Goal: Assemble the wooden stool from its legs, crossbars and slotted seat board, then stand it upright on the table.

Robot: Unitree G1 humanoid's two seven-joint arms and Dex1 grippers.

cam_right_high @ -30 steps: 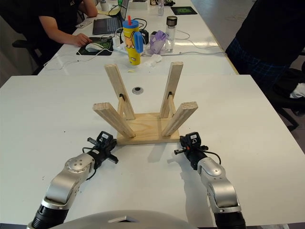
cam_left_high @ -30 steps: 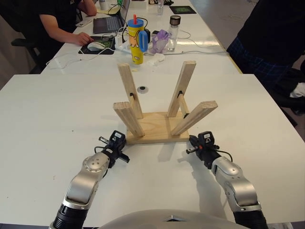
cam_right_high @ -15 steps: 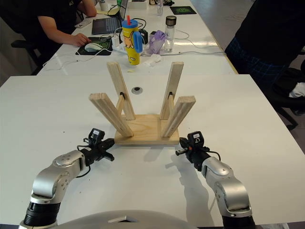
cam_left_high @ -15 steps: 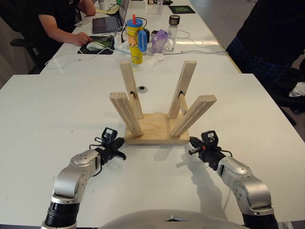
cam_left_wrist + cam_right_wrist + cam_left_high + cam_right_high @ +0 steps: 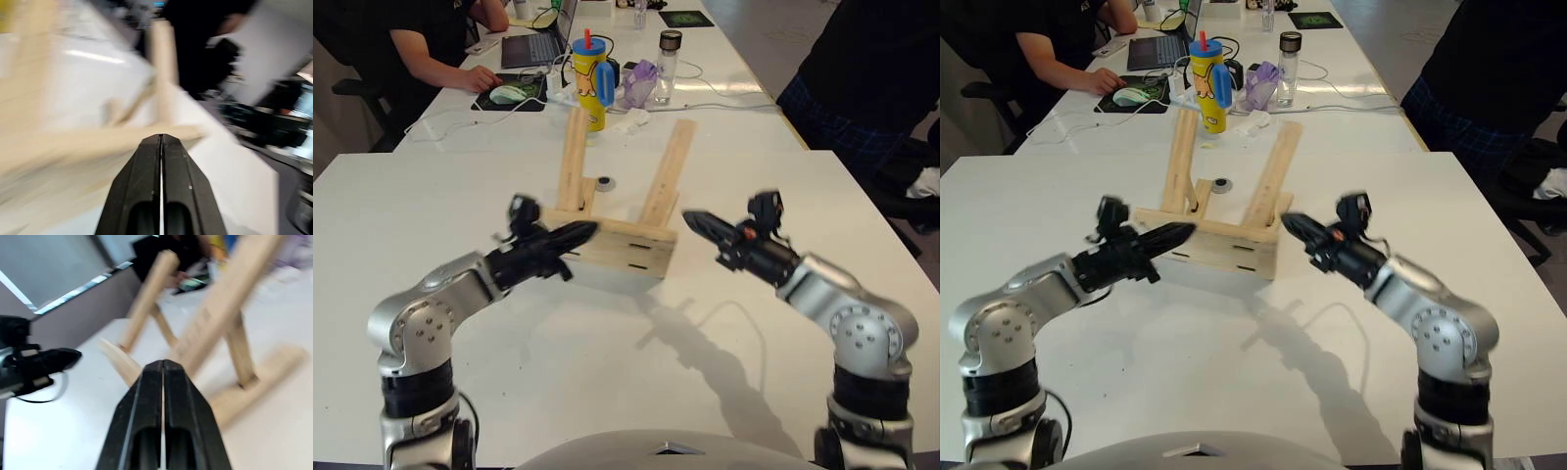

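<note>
The stool (image 5: 615, 211) sits right between our two grippers. Its seat board (image 5: 619, 251) is tipped up on its edge, with the flat slotted side facing back at us. The long way of the board runs across, from one gripper to the other. Two legs (image 5: 573, 157) stick out from the far side of the board, pointing away from both grippers and a bit up.

Our left gripper (image 5: 585, 231) has its fingers pressed together, with nothing between them. Its tip is in front of the board, just left of its middle, and looks like it is touching the top edge there. Our right gripper (image 5: 691, 219) is pressed together too, and it holds nothing. Its tip is just beside the right end of the board. We cannot tell if it touches the wood. So the left one looks nearer.

We think the next move is to roll the stool the rest of the way over, so the legs go down onto the table (image 5: 431, 225). For that, both grippers have to open, and the right one has to take the right end of the board.

The other two legs are partly hidden behind the board. We cannot tell if the bottom edge of the board rests on the table or hangs just over it. Both wrist views are smeared, so the wood there is hard to make out.
</note>
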